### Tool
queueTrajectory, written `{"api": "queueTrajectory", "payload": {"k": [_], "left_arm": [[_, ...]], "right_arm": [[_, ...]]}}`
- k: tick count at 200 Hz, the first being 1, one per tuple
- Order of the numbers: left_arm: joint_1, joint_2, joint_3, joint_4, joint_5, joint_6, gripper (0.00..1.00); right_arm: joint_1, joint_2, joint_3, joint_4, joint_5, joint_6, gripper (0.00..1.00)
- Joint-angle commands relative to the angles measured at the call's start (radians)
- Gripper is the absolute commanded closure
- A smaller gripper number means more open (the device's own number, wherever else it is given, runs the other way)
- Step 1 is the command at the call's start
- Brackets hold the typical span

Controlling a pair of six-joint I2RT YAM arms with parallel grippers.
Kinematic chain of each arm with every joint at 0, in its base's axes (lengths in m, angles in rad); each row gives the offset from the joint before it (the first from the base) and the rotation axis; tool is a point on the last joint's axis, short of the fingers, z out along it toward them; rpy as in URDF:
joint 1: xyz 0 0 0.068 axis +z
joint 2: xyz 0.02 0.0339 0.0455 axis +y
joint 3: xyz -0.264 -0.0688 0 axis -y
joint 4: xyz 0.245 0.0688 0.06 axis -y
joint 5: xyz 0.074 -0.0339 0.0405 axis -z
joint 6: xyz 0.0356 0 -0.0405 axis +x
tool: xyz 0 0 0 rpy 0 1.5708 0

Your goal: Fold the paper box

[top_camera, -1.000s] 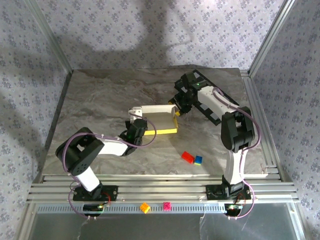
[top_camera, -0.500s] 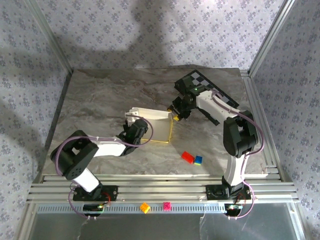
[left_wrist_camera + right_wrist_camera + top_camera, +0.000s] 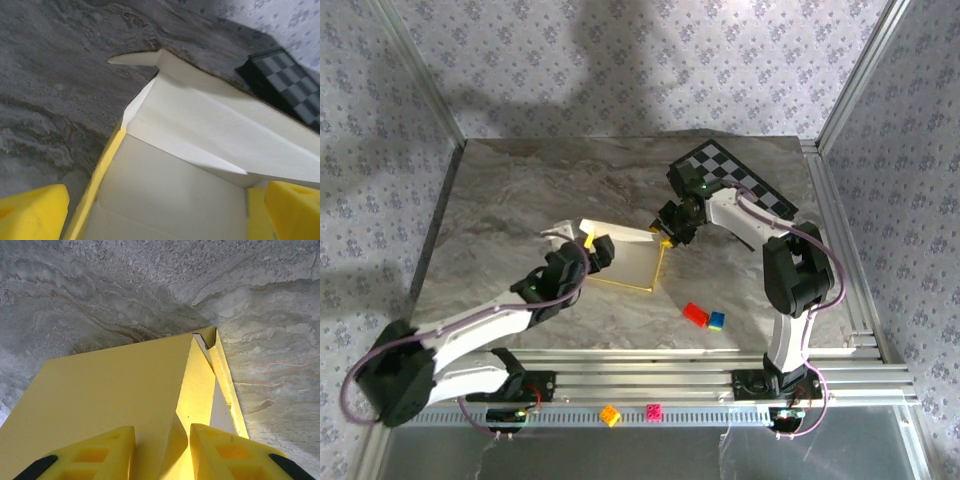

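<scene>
**Two Arms Meet at a Half-Raised Box**

From above, we see the paper box [image 3: 623, 264] lying mid-table [image 3: 510, 190], with the left gripper [image 3: 590, 248] at its left end and the right gripper [image 3: 670, 232] at its far right corner. Bare marble lies open to the left and beyond. The checkerboard mat [image 3: 735, 176] sits near the far right edge, and a red brick [image 3: 695, 314] and a blue brick [image 3: 716, 320] lie nearer us, apart from the box.

The left wrist view adds the box's white inner face [image 3: 200, 135] and a raised flap. The left gripper [image 3: 162, 212] gapes wide, its fingertips [image 3: 30, 212] at the frame's corners.

At the right wrist, we find the right gripper [image 3: 162, 450] narrowed onto a yellow fold of the box [image 3: 110, 390]. Open marble lies beyond the corner.
</scene>
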State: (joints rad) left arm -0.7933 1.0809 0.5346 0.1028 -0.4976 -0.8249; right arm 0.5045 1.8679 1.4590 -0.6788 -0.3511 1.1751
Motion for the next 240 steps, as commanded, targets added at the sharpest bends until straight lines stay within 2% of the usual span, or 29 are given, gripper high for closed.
{"api": "queueTrajectory", "payload": {"k": [1, 16, 26, 41, 52, 59, 66, 76, 89, 99, 128, 155, 201, 240], "left_arm": [[-0.005, -0.151, 0.070, -0.314, 0.041, -0.158, 0.00], [0.002, -0.222, 0.179, -0.530, 0.000, -0.195, 0.00], [0.042, -0.242, 0.247, -0.631, 0.014, -0.214, 0.00], [0.220, -0.221, 0.332, -0.710, 0.223, -0.243, 0.04], [0.385, -0.138, 0.399, -0.757, 0.419, -0.259, 0.06], [0.458, -0.072, 0.453, -0.775, 0.521, -0.243, 0.05], [0.511, -0.001, 0.522, -0.826, 0.578, -0.213, 0.01], [0.545, 0.100, 0.630, -0.883, 0.607, -0.147, 0.00], [0.575, 0.218, 0.757, -0.955, 0.612, -0.074, 0.00], [0.596, 0.280, 0.808, -0.949, 0.639, -0.058, 0.00], [0.640, 0.437, 0.831, -0.819, 0.790, -0.141, 0.10], [0.609, 0.569, 0.925, -0.814, 0.814, -0.155, 0.12], [0.567, 0.655, 0.948, -0.790, 0.866, -0.150, 0.25], [0.549, 0.625, 0.904, -0.818, 0.877, -0.152, 0.32]], "right_arm": [[0.003, -0.010, 0.001, 0.010, 0.017, 0.022, 0.64], [0.003, -0.001, 0.016, 0.008, 0.015, 0.021, 0.65], [0.003, 0.000, 0.022, 0.008, 0.015, 0.020, 0.65], [0.002, 0.004, 0.029, 0.005, 0.018, 0.014, 0.65], [0.000, 0.005, 0.034, 0.003, 0.019, 0.008, 0.65], [0.000, 0.005, 0.034, 0.001, 0.021, 0.004, 0.65], [-0.001, 0.005, 0.034, 0.000, 0.023, -0.002, 0.65], [-0.001, 0.006, 0.035, -0.001, 0.026, -0.007, 0.65], [0.001, 0.008, 0.034, 0.001, 0.026, -0.014, 0.65], [0.003, 0.009, 0.031, 0.001, 0.027, -0.014, 0.65], [0.009, 0.007, 0.020, 0.013, 0.029, -0.017, 0.65], [0.012, 0.010, 0.016, 0.016, 0.029, -0.022, 0.65], [0.011, 0.016, 0.020, 0.019, 0.035, -0.026, 0.65], [0.013, 0.028, 0.023, 0.021, 0.033, -0.025, 0.65]]}}
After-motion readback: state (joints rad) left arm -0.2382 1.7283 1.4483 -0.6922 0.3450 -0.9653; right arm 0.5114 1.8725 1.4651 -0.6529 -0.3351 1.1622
